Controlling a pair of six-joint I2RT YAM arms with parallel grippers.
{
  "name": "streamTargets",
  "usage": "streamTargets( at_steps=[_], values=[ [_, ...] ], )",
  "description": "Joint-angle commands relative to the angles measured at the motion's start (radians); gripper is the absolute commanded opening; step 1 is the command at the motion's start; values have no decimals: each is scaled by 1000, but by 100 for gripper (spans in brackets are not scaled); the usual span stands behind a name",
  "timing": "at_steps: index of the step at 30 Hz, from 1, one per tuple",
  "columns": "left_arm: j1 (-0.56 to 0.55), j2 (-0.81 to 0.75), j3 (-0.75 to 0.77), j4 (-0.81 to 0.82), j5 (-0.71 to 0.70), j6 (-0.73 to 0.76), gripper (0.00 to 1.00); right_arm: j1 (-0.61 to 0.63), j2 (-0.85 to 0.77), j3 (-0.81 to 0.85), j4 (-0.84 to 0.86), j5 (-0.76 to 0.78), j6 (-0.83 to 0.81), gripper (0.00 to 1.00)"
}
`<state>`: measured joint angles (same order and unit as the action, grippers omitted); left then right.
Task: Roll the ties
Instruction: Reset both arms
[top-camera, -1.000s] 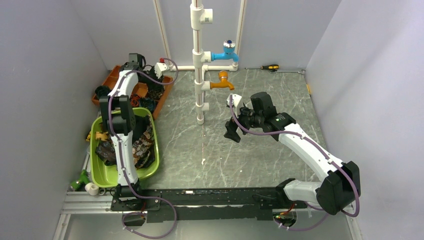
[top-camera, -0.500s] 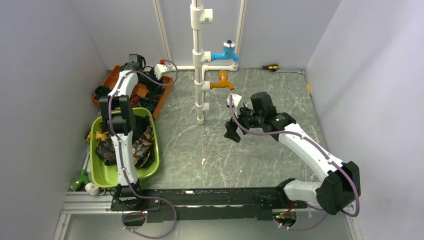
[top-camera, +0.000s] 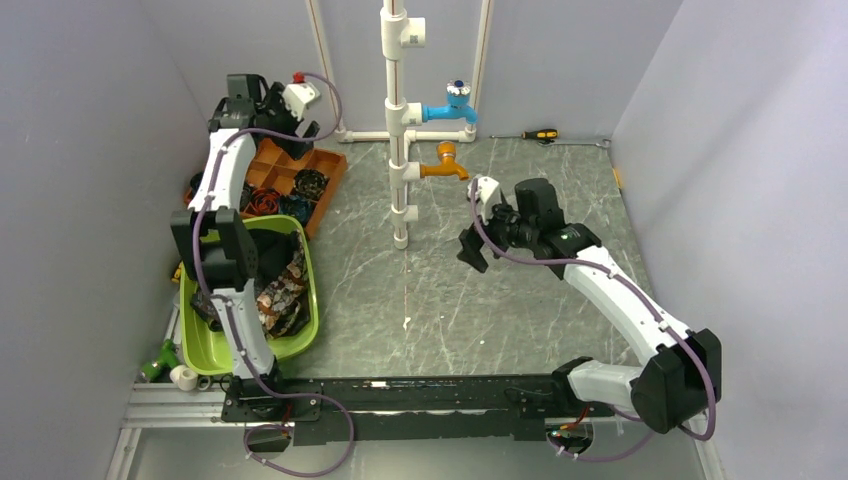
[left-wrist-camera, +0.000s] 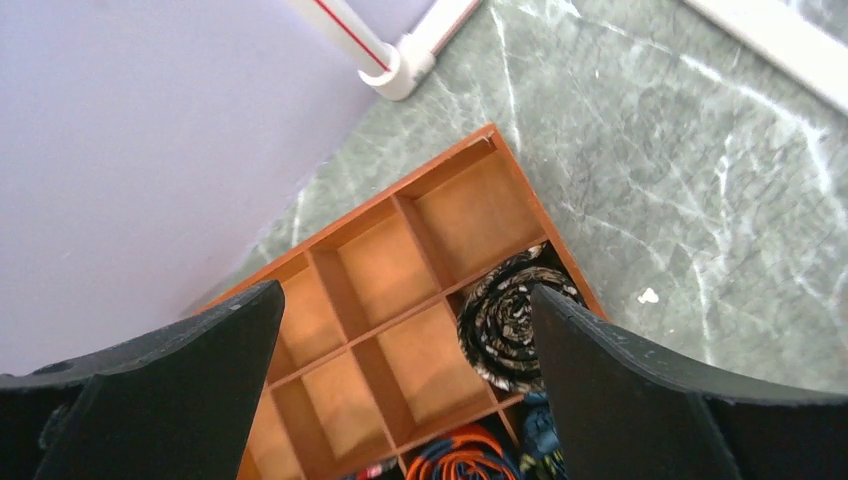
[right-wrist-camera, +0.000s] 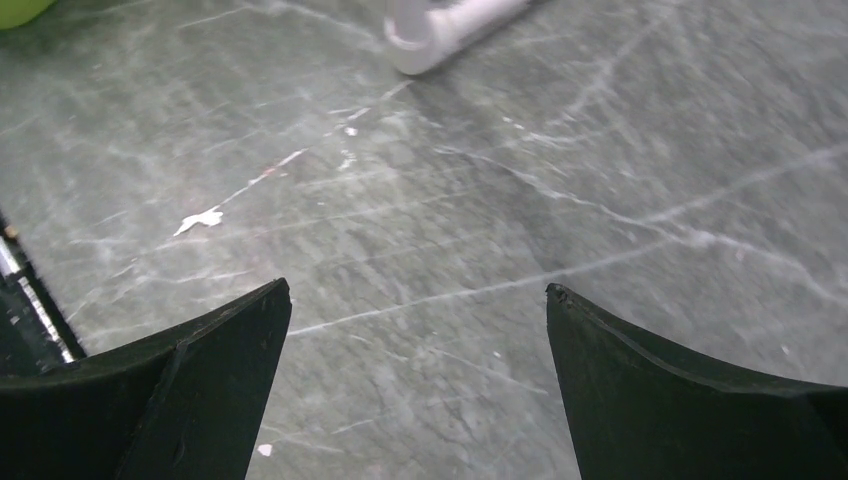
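A rolled dark tie with mottled tan pattern lies coiled in a compartment of the orange divided tray, at the back left. My left gripper hangs open above the tray, empty, its jaws wide apart; in the top view my left gripper is raised near the back wall. More coils, one orange and blue, fill nearer compartments. Loose ties lie heaped in the green basin. My right gripper is open over bare marbled table, mid-table, holding nothing.
A white pipe stand with a blue tap and an orange tap rises at the back centre. A screwdriver lies by the back wall. Grey walls close in the left, right and back.
My left gripper opened and lifted up out of the tray toward the back wall, leaving the rolled tie in its compartment. The right gripper rose slightly toward the back right.
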<state>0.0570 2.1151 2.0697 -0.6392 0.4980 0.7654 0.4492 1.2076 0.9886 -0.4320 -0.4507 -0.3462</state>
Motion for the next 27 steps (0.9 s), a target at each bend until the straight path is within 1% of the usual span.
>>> streamTargets(
  at_steps=[1,4,7,10,12,14,17,21,24,27],
  values=[
    [4,-173,-49,3,-70,-170,99,-103,-7,63,47,48,72,100],
    [14,-241,-70,-59,-117,-258,99,-178,4,92,38,80,124,100],
    [49,-317,-126,-115,-92,-372,99,-249,-3,105,36,111,163,100],
    [82,-407,-219,-138,-106,-454,99,-316,-2,118,10,140,188,100],
    [110,-480,-321,-133,-74,-494,99,-369,1,115,-12,138,194,100],
    [116,-573,-443,-106,-89,-511,99,-432,4,98,-31,133,201,100],
    [116,-673,-615,-87,-120,-529,99,-538,6,46,-59,104,205,100],
    [116,-793,-801,-73,-131,-556,99,-628,4,-29,-74,88,204,100],
    [116,-863,-896,-67,-141,-578,99,-670,2,-72,-75,79,214,100],
    [116,-908,-944,-58,-157,-591,99,-682,-24,-113,-57,79,226,100]
  ],
)
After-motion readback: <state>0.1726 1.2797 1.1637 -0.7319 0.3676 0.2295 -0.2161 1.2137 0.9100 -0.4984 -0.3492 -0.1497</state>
